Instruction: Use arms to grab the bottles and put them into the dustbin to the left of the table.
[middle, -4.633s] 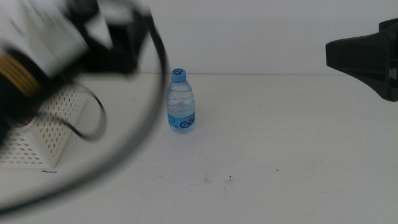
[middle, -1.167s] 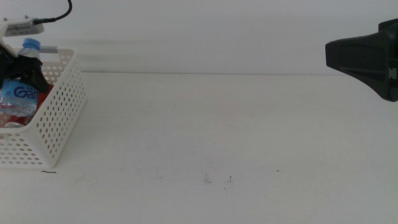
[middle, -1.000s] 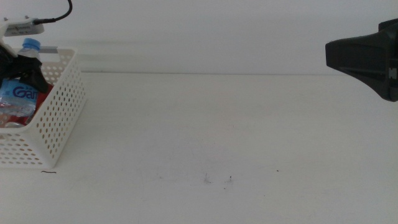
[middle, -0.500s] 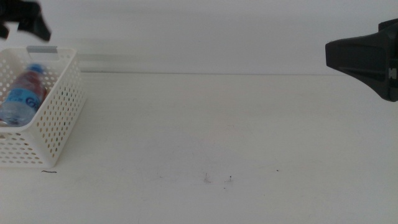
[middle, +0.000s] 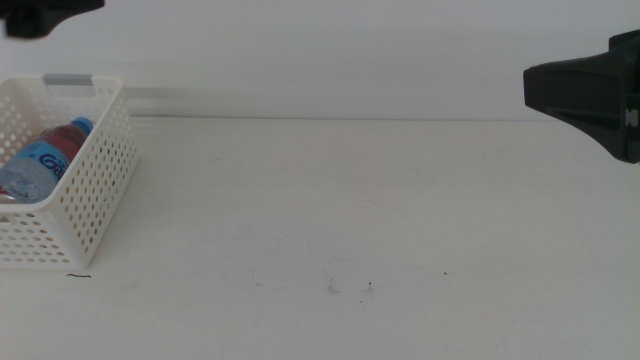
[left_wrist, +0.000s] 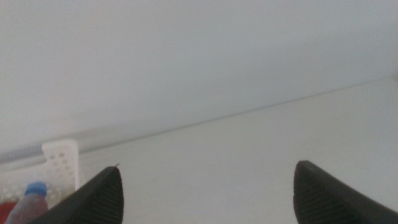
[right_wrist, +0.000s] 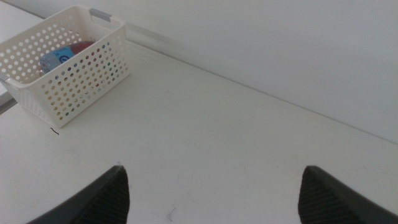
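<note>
Background: plain pale grey wall (middle: 350, 50), unmarked, fills the upper part of the middle view; the same wall shows in both wrist views. A lighter raised strip (middle: 200, 95) runs along its foot at the left. Small dark specks (middle: 370, 288) low centre; a short dark thread-like mark (middle: 78, 276) low left

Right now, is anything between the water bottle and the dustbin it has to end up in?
Nothing is: the water bottle already lies inside the dustbin. The left gripper is open above it, and the right gripper waits open over the table.
</note>
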